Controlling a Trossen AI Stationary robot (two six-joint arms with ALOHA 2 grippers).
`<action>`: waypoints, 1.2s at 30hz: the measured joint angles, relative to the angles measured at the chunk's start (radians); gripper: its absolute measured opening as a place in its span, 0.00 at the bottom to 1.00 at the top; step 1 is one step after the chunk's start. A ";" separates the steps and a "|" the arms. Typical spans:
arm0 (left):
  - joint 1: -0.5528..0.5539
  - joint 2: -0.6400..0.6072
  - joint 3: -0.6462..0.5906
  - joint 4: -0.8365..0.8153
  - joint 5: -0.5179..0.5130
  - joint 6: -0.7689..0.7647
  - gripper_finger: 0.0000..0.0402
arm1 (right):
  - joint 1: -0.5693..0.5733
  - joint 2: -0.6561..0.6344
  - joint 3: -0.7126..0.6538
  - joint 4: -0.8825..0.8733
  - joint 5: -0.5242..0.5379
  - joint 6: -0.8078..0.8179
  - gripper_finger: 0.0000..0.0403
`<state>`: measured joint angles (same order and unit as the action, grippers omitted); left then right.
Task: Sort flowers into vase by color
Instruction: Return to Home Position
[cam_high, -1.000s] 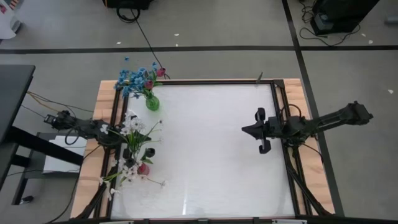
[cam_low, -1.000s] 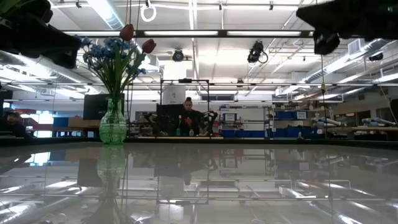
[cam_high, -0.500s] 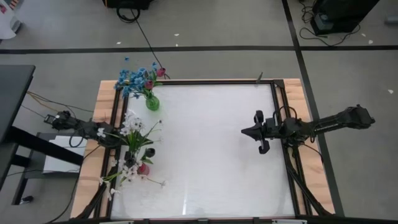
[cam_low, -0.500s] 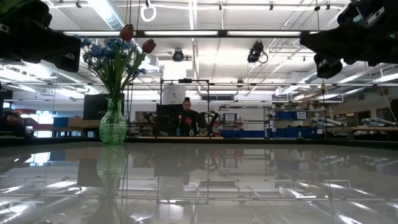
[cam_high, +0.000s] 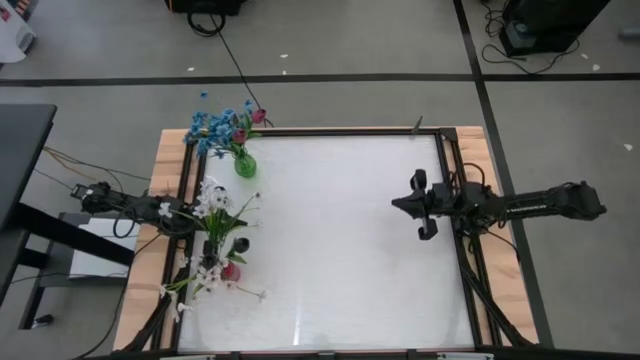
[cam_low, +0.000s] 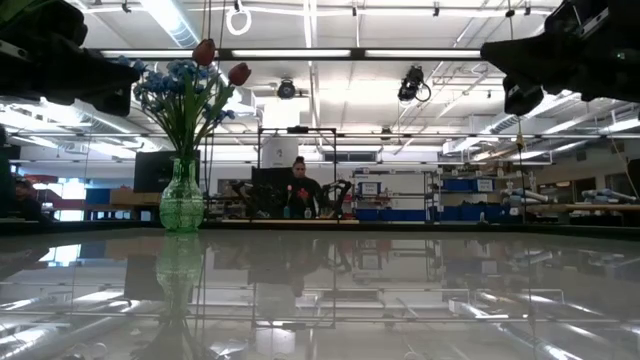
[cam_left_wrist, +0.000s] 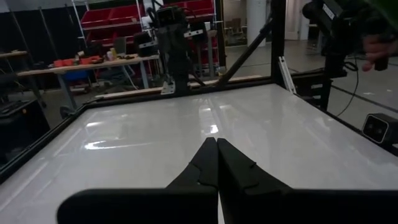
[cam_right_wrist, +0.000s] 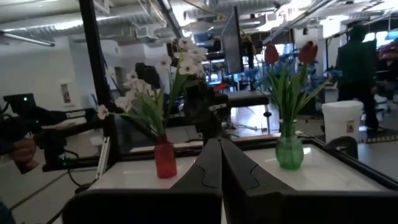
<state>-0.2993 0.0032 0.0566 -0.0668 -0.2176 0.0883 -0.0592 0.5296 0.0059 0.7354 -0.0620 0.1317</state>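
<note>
A green vase (cam_high: 245, 164) stands at the table's far left with blue blossoms (cam_high: 212, 126) and pink-red tulip buds (cam_high: 258, 116) in it; the low view shows this green vase (cam_low: 181, 200) upright. Near the left edge a red vase (cam_right_wrist: 165, 158) holds white sprays (cam_right_wrist: 155, 93). From above, the red vase (cam_high: 230, 270) sits among white blossoms (cam_high: 212, 200). My left gripper (cam_left_wrist: 216, 142) is shut on nothing, level above the table's left edge, next to the white blossoms (cam_high: 188, 214). My right gripper (cam_right_wrist: 219, 142) is shut on nothing above the table's right side (cam_high: 396, 205).
A dark metal frame (cam_high: 450, 160) runs round the glossy white tabletop (cam_high: 330, 250), with posts at its corners. A person (cam_low: 300, 186) sits beyond the far edge, and a hand (cam_left_wrist: 377, 48) shows off the table's side. The tabletop's middle lies bare between the arms.
My right arm has swung and drawn back a little toward the table's right edge, sinking slightly, its fingers still shut. The vases and flowers have not moved.
</note>
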 joint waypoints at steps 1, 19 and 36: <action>0.000 0.000 0.000 -0.003 0.000 0.000 0.00 | -0.014 -0.015 0.000 -0.019 -0.017 0.004 0.00; 0.000 0.000 0.000 -0.016 0.000 -0.023 0.00 | -0.233 -0.402 0.000 -0.442 -0.176 0.052 0.00; 0.000 0.000 0.000 -0.031 0.014 -0.039 0.00 | -0.356 -0.527 0.000 -0.617 -0.304 0.017 0.00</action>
<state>-0.2993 0.0032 0.0566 -0.0973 -0.2033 0.0492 -0.4151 0.0029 0.0059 0.1184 -0.3657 0.1489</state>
